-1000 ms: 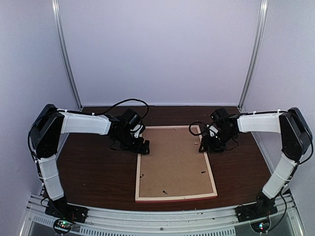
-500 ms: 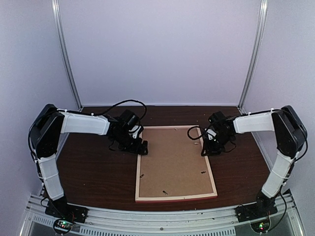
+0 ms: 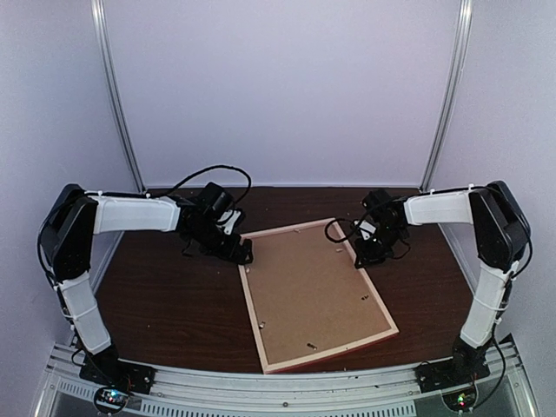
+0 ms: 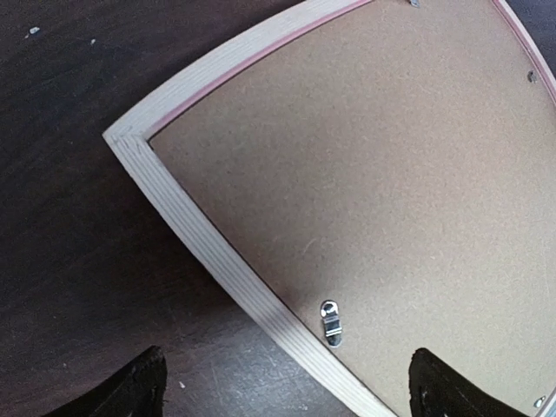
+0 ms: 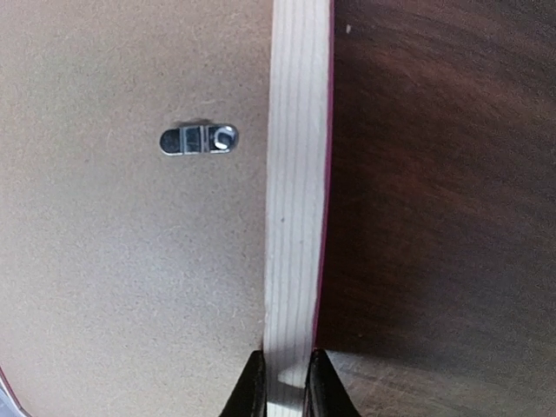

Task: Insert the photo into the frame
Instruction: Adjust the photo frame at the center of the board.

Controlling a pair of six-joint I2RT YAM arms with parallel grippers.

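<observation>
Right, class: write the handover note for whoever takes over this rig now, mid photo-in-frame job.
Left gripper: open, holding nothing, over the far-left corner of the frame.
Right gripper: shut on the frame's right rail.
The frame lies face down on the table with the backing board in it.
The photo is not in view.
Done: frame gripped.
Left: take out the board, put the photo in, close the back.

The frame [image 3: 251,318] lies face down, pale wood back up and a pink edge showing. It sits skewed across the middle of the table [image 3: 165,304], one corner close to the near edge.
</observation>
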